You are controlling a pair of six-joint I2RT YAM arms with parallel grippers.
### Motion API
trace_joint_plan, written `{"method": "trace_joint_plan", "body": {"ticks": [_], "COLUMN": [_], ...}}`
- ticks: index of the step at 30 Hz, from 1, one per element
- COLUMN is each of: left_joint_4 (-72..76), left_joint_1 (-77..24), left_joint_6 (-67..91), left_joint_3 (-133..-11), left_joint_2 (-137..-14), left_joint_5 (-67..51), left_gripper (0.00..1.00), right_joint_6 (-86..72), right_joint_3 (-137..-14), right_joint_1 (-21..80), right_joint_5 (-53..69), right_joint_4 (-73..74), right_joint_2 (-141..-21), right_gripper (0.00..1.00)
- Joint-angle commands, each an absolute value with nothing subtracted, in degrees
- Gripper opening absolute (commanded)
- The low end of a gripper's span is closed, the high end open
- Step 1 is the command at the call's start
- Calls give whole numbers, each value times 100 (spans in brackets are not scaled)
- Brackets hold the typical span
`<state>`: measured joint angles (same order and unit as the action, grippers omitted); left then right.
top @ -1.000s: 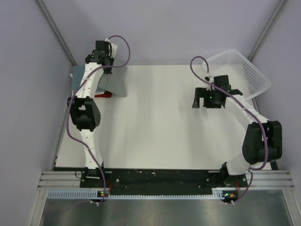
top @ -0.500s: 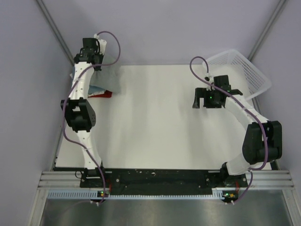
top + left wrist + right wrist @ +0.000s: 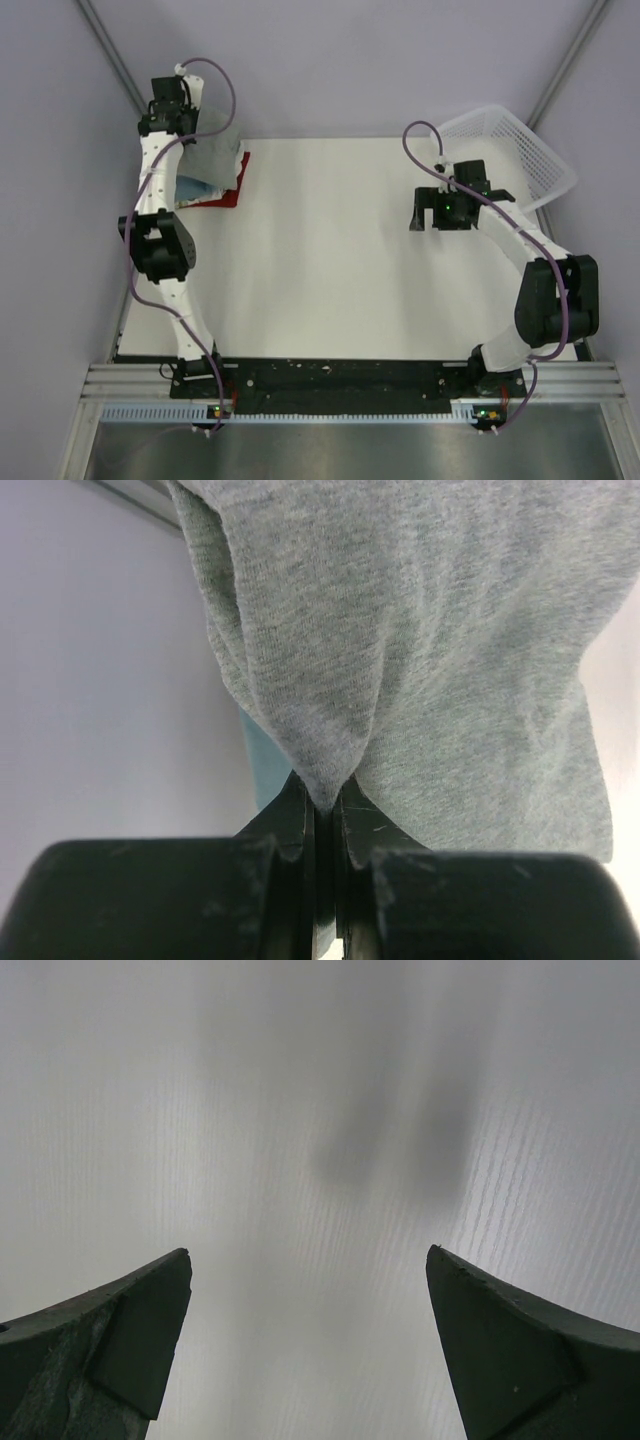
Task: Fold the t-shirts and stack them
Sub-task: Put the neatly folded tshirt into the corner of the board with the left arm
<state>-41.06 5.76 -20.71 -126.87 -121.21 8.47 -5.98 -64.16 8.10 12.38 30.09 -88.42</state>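
In the top view my left gripper (image 3: 180,130) is at the table's far left corner, shut on the heather-grey t-shirt (image 3: 215,160). The shirt hangs from it and drapes over a stack of folded shirts. A red one (image 3: 238,182) and a teal-blue one (image 3: 194,188) peek out beneath. In the left wrist view the grey cloth (image 3: 420,650) fills the frame, pinched between the closed fingers of the left gripper (image 3: 325,805), with a strip of teal-blue (image 3: 262,765) behind. My right gripper (image 3: 448,212) is open and empty above bare table, as the right wrist view (image 3: 310,1300) also shows. The whitish shirt's edge shows between the grey and the red one.
A white plastic lattice basket (image 3: 515,150) stands at the table's far right corner, just behind the right arm. The grey walls meet close behind the left gripper. The white table (image 3: 330,260) lies between the arms.
My left gripper has moved left and back towards the corner with the grey shirt, dragging it over the stack. The red shirt's right edge now shows. The right arm has not moved.
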Motion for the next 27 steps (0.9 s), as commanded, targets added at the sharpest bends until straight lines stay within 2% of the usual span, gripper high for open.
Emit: {"method": "trace_joint_plan", "body": {"ticks": [1, 7, 12, 14, 16, 17, 18, 19, 22, 27], "left_joint_4": [-3490, -3182, -3006, -2971, -2839, -2821, -2778, -2725, -2610, -2382], "left_joint_1": [826, 949, 1072, 1203, 1239, 1231, 1239, 1213, 1134, 669], "left_joint_6": [-2118, -2214, -2189, -2057, -2074, -2118, -2127, -2127, -2083, -2267], "left_joint_3": [-12964, -12981, -13262, -13420, -13360, -13264, -13158, -12983, -12543, -12051], "left_joint_2": [-12357, -12840, -13384, -13517, -13491, -13430, -13325, -13211, -12807, -12191], "left_joint_5": [1098, 1090, 1818, 2030, 2127, 2066, 1944, 1838, 1635, 1530], "left_gripper": [0, 0, 2, 21, 51, 75, 93, 97, 98, 91], "right_joint_6": [-519, -510, -492, -483, -483, -475, -475, -475, -483, -475], "right_joint_3": [-6460, -6460, -6460, -6460, -6460, -6469, -6477, -6486, -6478, -6460], "right_joint_1": [835, 844, 844, 844, 844, 844, 844, 844, 861, 896], "right_joint_5": [1187, 1160, 1160, 1178, 1186, 1195, 1195, 1204, 1213, 1204], "right_joint_4": [2988, 3006, 3041, 3059, 3067, 3067, 3067, 3067, 3076, 3085], "right_joint_2": [-8886, -8903, -8903, -8895, -8903, -8912, -8921, -8921, -8938, -8947], "right_gripper": [99, 99, 99, 99, 99, 99, 99, 99, 99, 99]}}
